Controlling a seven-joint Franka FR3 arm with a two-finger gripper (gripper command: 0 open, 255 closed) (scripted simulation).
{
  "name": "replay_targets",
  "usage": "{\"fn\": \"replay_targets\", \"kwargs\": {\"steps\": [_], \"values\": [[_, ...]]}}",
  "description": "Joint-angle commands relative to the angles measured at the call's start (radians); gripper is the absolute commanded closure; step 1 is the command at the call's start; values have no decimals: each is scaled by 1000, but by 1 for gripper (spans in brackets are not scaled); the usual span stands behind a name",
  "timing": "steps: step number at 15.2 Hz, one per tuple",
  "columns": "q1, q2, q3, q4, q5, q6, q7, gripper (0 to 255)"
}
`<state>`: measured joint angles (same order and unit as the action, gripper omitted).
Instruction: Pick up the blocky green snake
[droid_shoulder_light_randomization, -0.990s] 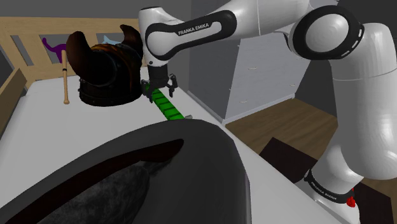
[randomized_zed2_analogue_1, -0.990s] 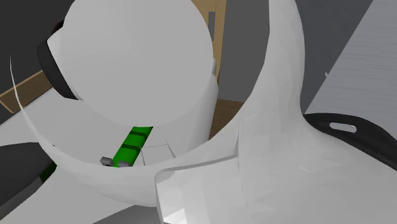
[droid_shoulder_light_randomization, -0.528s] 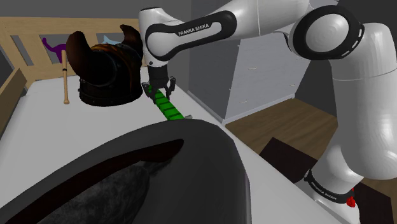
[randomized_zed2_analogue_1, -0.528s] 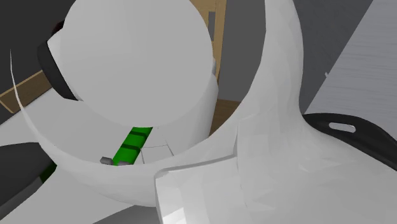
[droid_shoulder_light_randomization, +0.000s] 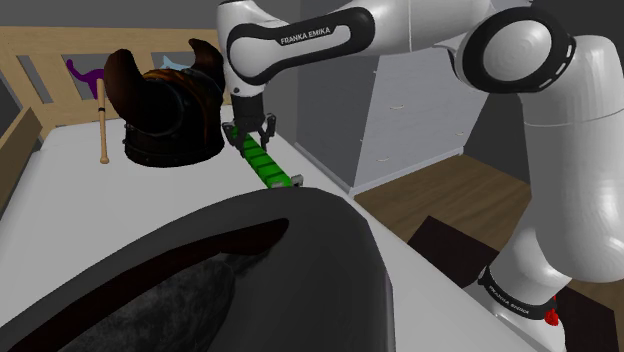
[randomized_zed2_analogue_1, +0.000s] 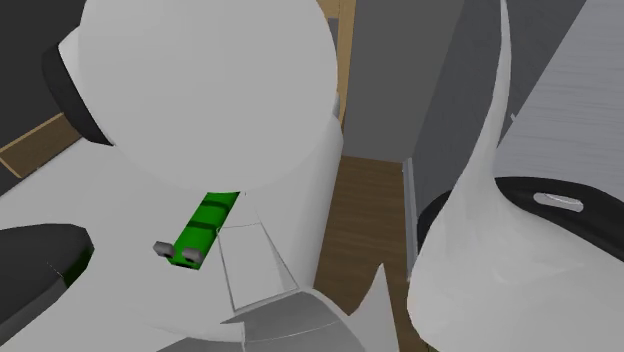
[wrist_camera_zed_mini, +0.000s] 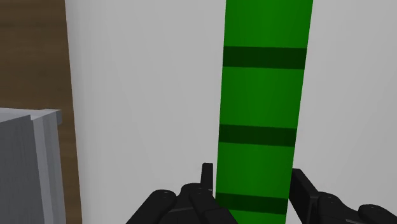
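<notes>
The blocky green snake (droid_shoulder_light_randomization: 263, 166), with dark bands, stretches across the white surface (droid_shoulder_light_randomization: 120, 200) beside the horned helmet. My black gripper (droid_shoulder_light_randomization: 250, 133) comes down on its far end, shut on it. In the wrist view the snake (wrist_camera_zed_mini: 264, 108) runs straight out from between the fingers (wrist_camera_zed_mini: 207, 184), which clasp its sides; the gripper (wrist_camera_zed_mini: 254, 191) holds it near one end. In the second exterior view the snake (randomized_zed2_analogue_1: 205, 225) shows its grey-eyed head below the big white arm link.
A dark horned helmet (droid_shoulder_light_randomization: 165, 105) stands just left of the gripper in the shoulder view, with a wooden bat (droid_shoulder_light_randomization: 103, 120) and a wooden rail (droid_shoulder_light_randomization: 40, 50) beyond. A big black curved object (droid_shoulder_light_randomization: 230, 280) fills the foreground. A grey cabinet (droid_shoulder_light_randomization: 420, 110) stands at the right.
The fingers have closed on the snake. The arm has since risen a little, and in the second exterior view its links have shifted, uncovering more of the snake and floor.
</notes>
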<state>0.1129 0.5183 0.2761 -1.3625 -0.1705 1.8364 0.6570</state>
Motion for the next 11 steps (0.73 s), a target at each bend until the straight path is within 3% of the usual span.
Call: {"fn": "replay_targets", "kwargs": {"steps": [1, 11], "values": [[2, -1, 1, 26, 1, -26, -2, 255], [12, -2, 3, 149, 4, -149, -10, 255]]}}
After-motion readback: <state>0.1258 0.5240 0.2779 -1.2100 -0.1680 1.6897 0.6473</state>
